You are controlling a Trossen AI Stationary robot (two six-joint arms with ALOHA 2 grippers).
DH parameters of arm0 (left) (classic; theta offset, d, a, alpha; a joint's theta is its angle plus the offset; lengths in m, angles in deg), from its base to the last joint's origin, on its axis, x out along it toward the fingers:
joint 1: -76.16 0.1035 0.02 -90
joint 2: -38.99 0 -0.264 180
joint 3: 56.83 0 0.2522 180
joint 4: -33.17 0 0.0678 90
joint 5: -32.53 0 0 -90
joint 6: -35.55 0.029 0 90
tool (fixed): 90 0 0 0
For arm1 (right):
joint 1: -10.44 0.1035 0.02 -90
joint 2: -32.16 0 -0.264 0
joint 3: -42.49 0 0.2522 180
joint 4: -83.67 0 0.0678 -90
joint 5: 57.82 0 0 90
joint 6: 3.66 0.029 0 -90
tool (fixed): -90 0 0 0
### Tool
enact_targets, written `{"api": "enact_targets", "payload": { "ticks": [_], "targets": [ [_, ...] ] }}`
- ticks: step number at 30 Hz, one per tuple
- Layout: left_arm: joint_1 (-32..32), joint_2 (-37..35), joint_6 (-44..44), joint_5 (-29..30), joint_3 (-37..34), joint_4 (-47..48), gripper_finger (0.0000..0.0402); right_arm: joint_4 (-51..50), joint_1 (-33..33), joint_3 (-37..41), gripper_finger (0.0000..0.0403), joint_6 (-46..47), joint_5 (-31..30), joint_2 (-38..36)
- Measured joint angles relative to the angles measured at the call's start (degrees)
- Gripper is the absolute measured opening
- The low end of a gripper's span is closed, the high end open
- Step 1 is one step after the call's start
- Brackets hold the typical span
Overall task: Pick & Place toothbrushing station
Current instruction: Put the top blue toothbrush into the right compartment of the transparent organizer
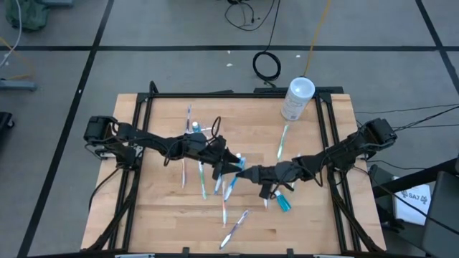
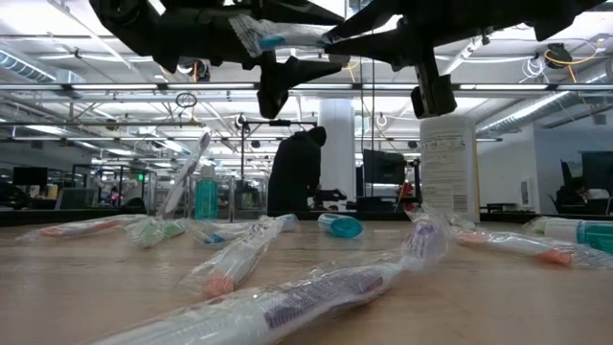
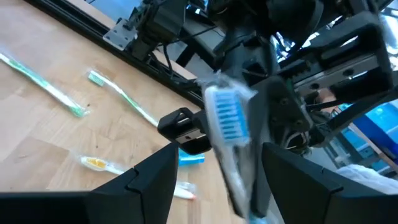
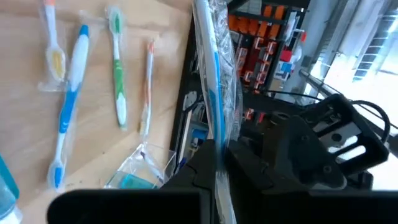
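Both arms reach in from opp. sides and meet near mid-tabletop, raised above it, end effectors nearly tip to tip. Left end effector (image 1: pixel 233 166) comes in from the left with fingers (image 3: pixel 149 180) spread wide, gripping nothing; its arm runs roughly level back to its base at the left edge. Right end effector (image 1: pixel 252 174) comes in from the right w/ fingers (image 4: pixel 205 168) pinched tight on a wrapped blue toothbrush (image 4: pixel 214 106), wrist angled slightly down and the arm stretching back to its base at the right edge.
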Motion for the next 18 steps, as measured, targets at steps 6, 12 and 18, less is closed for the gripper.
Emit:
{"api": "enact_targets", "payload": {
  "ticks": [6, 12, 18],
  "targets": [
    [0.0, 0.0, -0.43, 0.04, 0.0, 0.04, 0.0221, 1.02, 0.0, 0.0, 0.0016, -2.46, 0.0, 0.0],
    [0.0, 0.0, -0.91, -0.36, 0.0, 0.02, 0.0147, 1.1, -0.02, 0.0, 0.0016, -2.4, -0.06, 0.0],
    [-0.02, 0.0, -0.89, -0.63, 0.0, -0.1, 0.0083, 1.05, -0.04, 0.0, 0.0019, -1.97, -0.29, 0.0]
  ]
}}
